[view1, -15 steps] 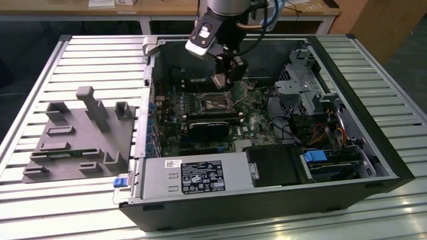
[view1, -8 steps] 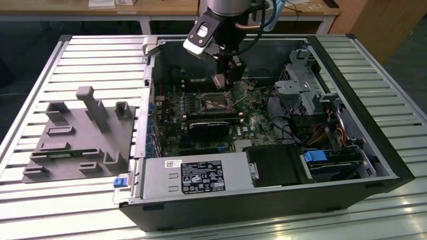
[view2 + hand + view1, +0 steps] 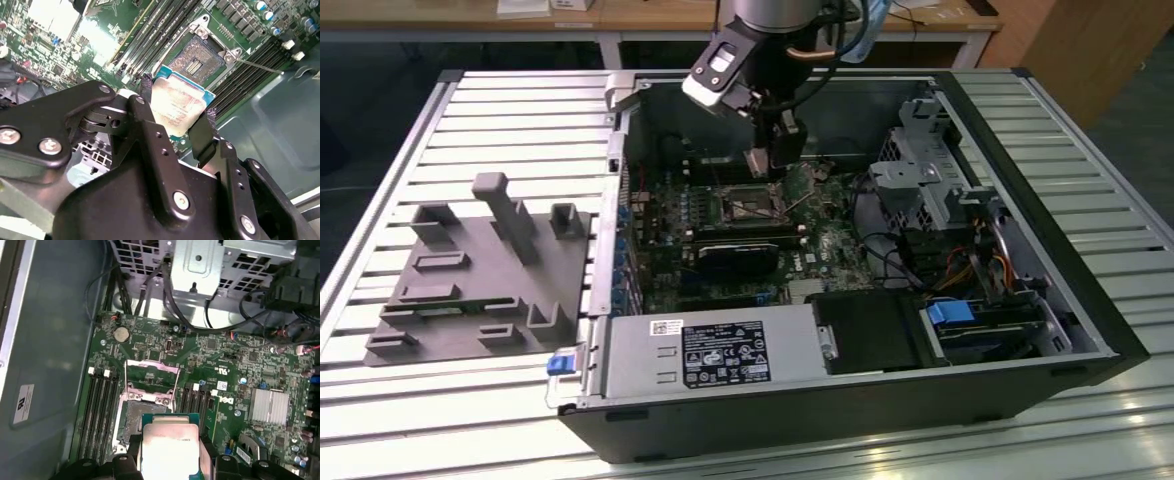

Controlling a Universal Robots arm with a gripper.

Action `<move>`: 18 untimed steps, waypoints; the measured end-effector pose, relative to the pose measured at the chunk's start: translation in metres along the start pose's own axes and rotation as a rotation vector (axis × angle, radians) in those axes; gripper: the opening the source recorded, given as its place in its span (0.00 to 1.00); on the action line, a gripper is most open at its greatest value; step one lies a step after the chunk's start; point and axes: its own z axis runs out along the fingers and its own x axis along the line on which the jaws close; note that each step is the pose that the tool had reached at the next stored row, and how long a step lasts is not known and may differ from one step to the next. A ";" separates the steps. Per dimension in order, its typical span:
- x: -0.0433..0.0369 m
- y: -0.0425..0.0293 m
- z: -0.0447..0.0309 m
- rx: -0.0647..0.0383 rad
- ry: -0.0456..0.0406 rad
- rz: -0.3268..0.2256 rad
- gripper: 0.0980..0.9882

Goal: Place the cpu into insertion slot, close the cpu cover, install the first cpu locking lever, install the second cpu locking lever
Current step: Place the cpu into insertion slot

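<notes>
Slatted table (image 3: 440,410); one end effector (image 3: 176,111) holds one cpu (image 3: 169,450) near insertion slot (image 3: 197,59).

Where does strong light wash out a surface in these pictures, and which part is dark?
In the first wrist view the top of the chip is washed nearly white; in the second wrist view glare whitens part of the green board, while the pincer holding the chip is a dark shape; in the exterior view the slatted table shines, and the computer case is dim inside.
</notes>
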 end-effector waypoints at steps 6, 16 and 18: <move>0.0000 -0.0001 0.0010 -0.001 -0.0051 0.071 0.49; 0.0027 -0.0012 0.0142 -0.002 -0.0083 0.118 0.49; 0.0028 -0.0014 0.0169 -0.002 -0.0086 0.123 0.49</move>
